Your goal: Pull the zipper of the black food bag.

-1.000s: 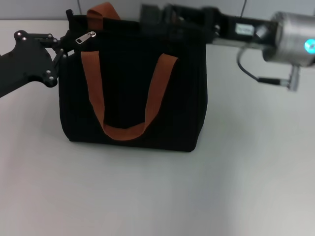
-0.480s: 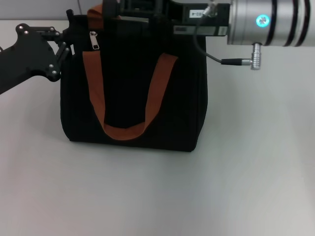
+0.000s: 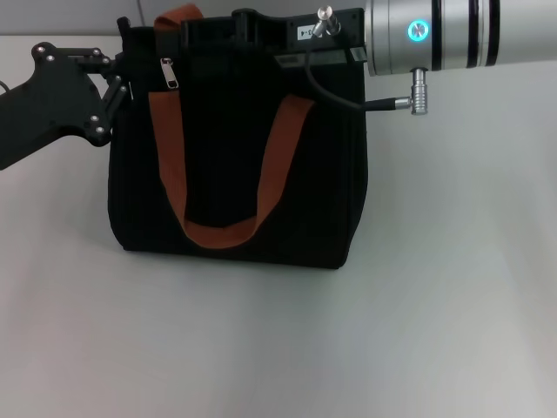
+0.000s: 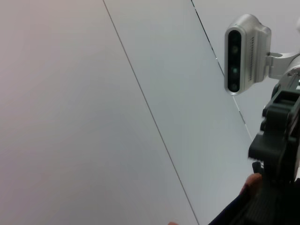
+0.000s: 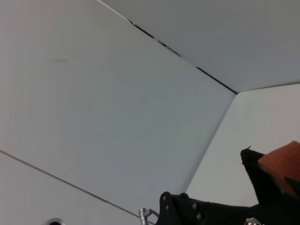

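Observation:
The black food bag (image 3: 235, 165) stands upright in the middle of the table in the head view, with orange-brown strap handles (image 3: 165, 148). The zipper's silver pull tab (image 3: 168, 73) hangs down near the bag's top left corner. My left gripper (image 3: 120, 77) is against that upper left corner, just left of the tab. My right gripper (image 3: 196, 33) reaches leftward along the bag's top edge, its tip above and right of the tab. In the right wrist view the bag's corner (image 5: 255, 164) and a strap (image 5: 283, 166) show, with the left gripper (image 5: 197, 212) below them.
The bag stands on a white table (image 3: 365, 348). The right arm's silver wrist (image 3: 452, 35) and its cable plug (image 3: 416, 91) are just right of the bag's top. The left wrist view shows the right arm's silver camera (image 4: 244, 54) against a pale wall.
My right arm has swept left across the bag's top, its gripper now near the top left. The pull tab swung from tilted to hanging down. The left gripper shifted slightly up.

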You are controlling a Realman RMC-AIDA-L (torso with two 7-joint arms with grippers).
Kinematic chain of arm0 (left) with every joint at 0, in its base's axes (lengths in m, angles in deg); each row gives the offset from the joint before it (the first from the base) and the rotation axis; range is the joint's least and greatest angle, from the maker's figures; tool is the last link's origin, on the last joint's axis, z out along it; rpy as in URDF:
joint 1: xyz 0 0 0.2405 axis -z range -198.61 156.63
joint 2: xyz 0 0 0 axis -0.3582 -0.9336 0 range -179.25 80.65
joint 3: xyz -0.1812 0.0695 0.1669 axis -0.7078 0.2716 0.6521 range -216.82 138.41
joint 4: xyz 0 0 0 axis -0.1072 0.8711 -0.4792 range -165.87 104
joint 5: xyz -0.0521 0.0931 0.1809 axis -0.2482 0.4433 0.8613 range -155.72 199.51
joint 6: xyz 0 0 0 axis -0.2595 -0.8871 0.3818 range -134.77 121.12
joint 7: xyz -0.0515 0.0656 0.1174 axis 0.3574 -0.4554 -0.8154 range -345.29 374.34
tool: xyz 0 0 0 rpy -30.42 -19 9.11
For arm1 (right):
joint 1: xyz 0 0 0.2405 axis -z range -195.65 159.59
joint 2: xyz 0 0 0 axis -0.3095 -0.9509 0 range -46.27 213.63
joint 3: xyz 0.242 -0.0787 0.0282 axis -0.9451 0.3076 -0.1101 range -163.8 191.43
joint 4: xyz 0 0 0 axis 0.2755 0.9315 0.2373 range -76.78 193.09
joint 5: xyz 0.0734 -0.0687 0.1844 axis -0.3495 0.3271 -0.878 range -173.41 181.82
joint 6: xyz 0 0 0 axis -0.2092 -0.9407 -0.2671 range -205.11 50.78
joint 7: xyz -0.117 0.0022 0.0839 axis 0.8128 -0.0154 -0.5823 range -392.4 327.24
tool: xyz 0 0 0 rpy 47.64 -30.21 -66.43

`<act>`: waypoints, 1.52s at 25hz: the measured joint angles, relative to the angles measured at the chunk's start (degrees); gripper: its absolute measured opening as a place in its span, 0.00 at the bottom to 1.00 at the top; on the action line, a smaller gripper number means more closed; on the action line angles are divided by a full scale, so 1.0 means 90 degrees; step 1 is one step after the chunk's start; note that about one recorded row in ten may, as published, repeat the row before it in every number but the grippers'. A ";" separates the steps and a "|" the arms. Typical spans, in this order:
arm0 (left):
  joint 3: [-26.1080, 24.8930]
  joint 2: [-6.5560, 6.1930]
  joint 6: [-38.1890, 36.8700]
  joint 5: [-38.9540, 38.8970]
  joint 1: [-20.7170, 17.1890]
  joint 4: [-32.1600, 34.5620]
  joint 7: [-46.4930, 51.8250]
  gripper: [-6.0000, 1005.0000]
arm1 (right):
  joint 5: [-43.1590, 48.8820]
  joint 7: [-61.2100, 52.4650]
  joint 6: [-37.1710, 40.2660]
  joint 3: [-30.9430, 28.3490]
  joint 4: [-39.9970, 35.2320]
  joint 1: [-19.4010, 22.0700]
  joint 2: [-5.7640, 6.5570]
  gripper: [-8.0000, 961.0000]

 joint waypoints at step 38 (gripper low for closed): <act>0.0013 0.0075 -0.0231 -0.0281 0.0234 -0.0061 0.0087 0.03 | 0.0481 0.0020 -0.0699 0.0660 -0.0445 -0.0271 -0.0045 0.34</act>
